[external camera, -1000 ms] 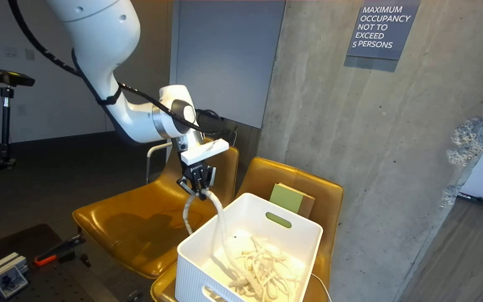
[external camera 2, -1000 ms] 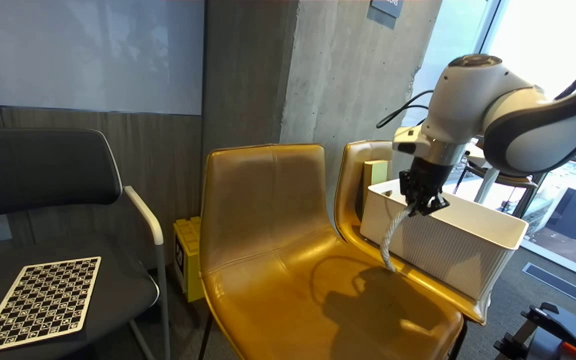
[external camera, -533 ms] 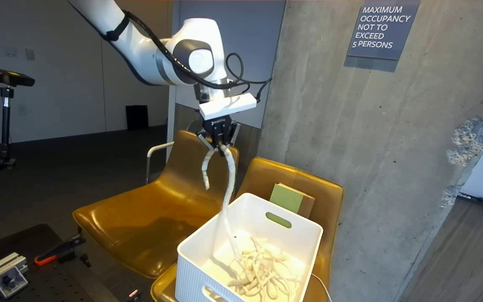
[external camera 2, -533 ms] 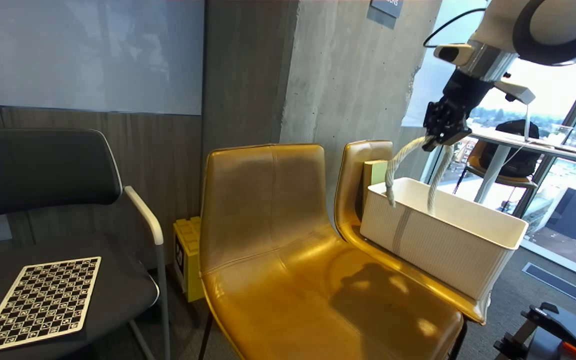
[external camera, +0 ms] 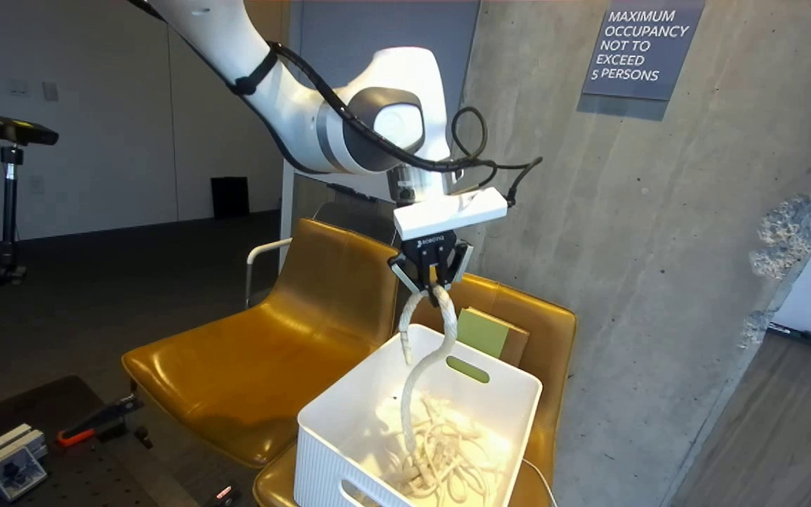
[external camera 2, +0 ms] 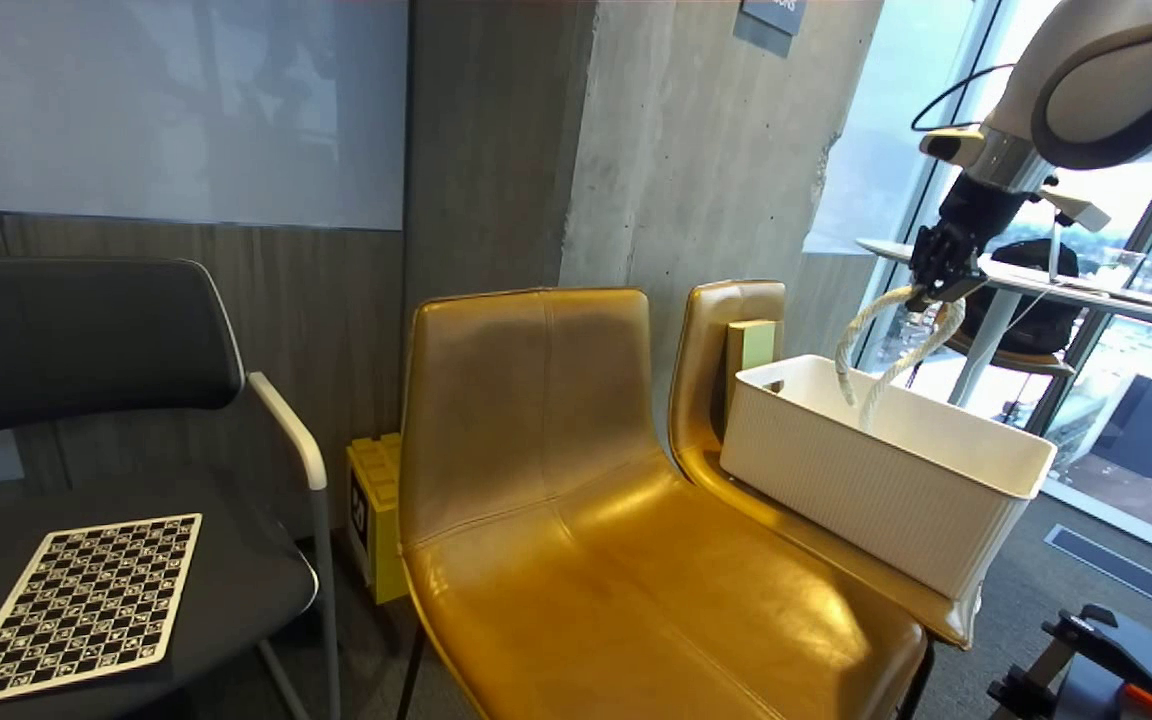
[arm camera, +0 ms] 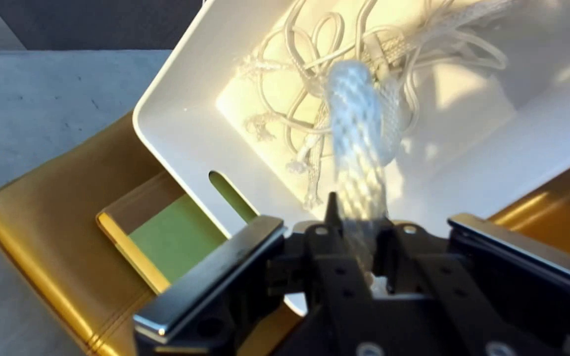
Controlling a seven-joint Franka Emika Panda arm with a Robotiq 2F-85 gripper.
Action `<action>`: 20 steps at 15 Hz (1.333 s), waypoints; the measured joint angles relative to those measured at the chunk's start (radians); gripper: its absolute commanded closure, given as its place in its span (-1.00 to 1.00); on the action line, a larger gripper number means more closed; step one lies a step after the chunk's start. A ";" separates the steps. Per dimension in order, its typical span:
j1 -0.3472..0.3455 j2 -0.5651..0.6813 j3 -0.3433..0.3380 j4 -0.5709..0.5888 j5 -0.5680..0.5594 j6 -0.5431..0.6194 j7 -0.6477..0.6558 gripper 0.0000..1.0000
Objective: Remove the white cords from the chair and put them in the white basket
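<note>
In an exterior view the Robotiq gripper (external camera: 434, 293) pinched a cream-white rope (external camera: 450, 325) drooping beneath it into the white bin (external camera: 324, 461) of tangled cords (external camera: 441, 454); in an exterior view the near edge hid the bottom of its longer strand (external camera 2: 914, 357); the wrist view's top edge cropped the cords.

cords (external camera 2: 844, 358): partly hidden in an exterior view | arm (external camera: 289, 105): cut off

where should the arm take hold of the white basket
Probably the thin front wall, just above its handle slot, straddled from above: the basket stands upright and open-topped, and that end faces away from the chair back.
</note>
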 measured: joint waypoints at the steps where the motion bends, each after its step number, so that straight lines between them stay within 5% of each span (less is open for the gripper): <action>1: -0.002 0.024 -0.015 0.000 0.000 0.004 0.000 0.17; 9: -0.028 0.129 -0.046 0.027 0.003 0.021 0.004 -0.97; 13: -0.027 0.127 -0.036 0.031 0.046 -0.027 0.001 -1.00; 20: -0.030 0.029 0.001 0.021 0.331 -0.301 -0.121 -1.00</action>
